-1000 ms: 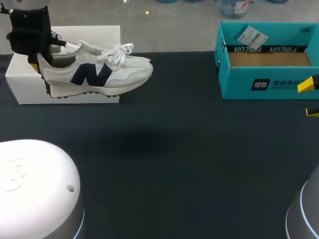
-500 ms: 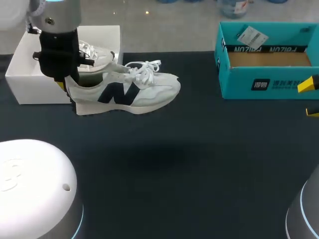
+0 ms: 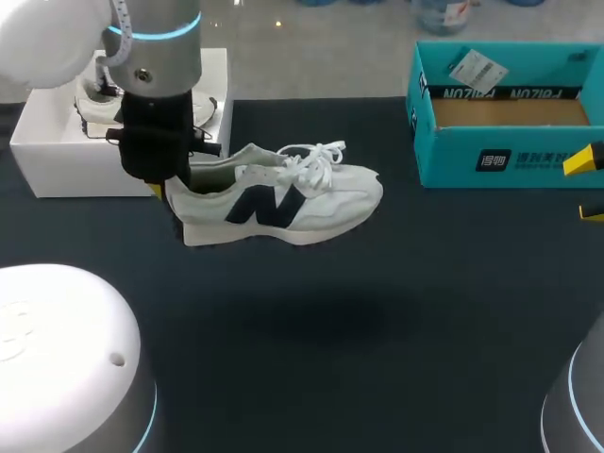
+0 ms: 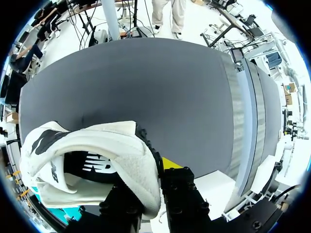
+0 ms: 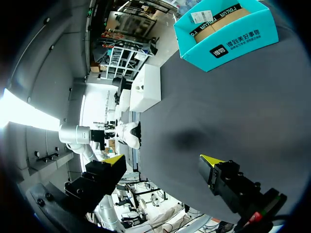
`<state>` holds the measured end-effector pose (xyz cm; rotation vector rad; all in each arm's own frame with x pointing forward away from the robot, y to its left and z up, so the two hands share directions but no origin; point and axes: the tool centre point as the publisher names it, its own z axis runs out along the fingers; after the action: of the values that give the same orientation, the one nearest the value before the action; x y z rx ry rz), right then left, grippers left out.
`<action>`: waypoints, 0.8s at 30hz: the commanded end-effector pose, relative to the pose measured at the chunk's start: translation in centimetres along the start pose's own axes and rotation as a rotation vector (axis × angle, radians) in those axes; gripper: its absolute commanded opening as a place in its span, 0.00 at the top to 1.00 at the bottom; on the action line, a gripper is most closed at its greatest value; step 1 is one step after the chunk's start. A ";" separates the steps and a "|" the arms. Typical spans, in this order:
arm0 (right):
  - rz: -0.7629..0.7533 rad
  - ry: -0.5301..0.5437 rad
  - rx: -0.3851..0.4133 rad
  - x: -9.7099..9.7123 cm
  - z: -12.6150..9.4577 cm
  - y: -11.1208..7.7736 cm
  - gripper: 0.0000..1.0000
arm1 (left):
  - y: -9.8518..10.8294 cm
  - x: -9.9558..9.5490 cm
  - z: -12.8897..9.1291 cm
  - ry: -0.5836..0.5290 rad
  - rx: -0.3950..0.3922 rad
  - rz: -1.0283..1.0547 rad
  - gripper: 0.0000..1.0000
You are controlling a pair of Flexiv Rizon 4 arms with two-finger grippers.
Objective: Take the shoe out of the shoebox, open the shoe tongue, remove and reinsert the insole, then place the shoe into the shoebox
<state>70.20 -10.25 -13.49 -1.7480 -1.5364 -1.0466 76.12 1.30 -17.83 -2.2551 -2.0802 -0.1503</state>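
A white sneaker point(image 3: 283, 198) with a dark side logo and white laces hangs level above the dark table, toe pointing right. My left gripper point(image 3: 165, 189) is shut on its heel collar; in the left wrist view the heel point(image 4: 131, 160) sits pinched between the fingers, one yellow tip point(image 4: 170, 162) showing beside it. The white shoebox point(image 3: 42, 151) stands at the back left, behind the sneaker, with a second shoe point(image 3: 94, 99) inside. At the right edge my right gripper point(image 3: 587, 189) stands open and empty, its fingers wide apart in the right wrist view point(image 5: 163, 160).
A teal open box point(image 3: 500, 156) with a cardboard bottom and a paper tag stands at the back right, close to my right gripper. The dark table point(image 3: 377, 330) stretches between the two boxes. The teal box point(image 5: 226, 34) and white box point(image 5: 146, 87) also show in the right wrist view.
My left arm has lifted the sneaker out of the white shoebox and carried it right and toward the table's middle. The right arm has not moved.
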 end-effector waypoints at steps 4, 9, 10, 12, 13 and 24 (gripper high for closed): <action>0.001 -0.003 -0.003 0.0 0.0 -0.2 0.00 | 0.0 -3.0 0.8 0.034 -0.037 0.003 1.00; 0.001 -0.003 -0.003 0.0 0.0 -0.2 0.00 | -0.2 -3.9 2.4 0.027 -0.042 0.043 1.00; 0.001 -0.003 -0.003 0.0 0.0 -0.2 0.00 | -0.3 -4.0 2.8 0.026 -0.049 0.046 1.00; 0.001 -0.003 -0.003 0.0 0.0 -0.2 0.00 | -0.4 -4.2 3.5 0.017 -0.065 0.055 1.00; 0.001 -0.003 -0.003 0.0 0.0 -0.2 0.00 | -0.4 -4.2 3.9 0.045 -0.098 0.036 1.00; 0.001 -0.003 -0.003 0.0 0.0 -0.2 0.00 | -0.1 -5.1 9.5 0.017 -0.078 0.101 1.00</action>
<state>70.20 -10.24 -13.49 -1.7479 -1.5363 -1.0464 75.52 -2.76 -25.93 -2.3716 -1.9780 -0.2467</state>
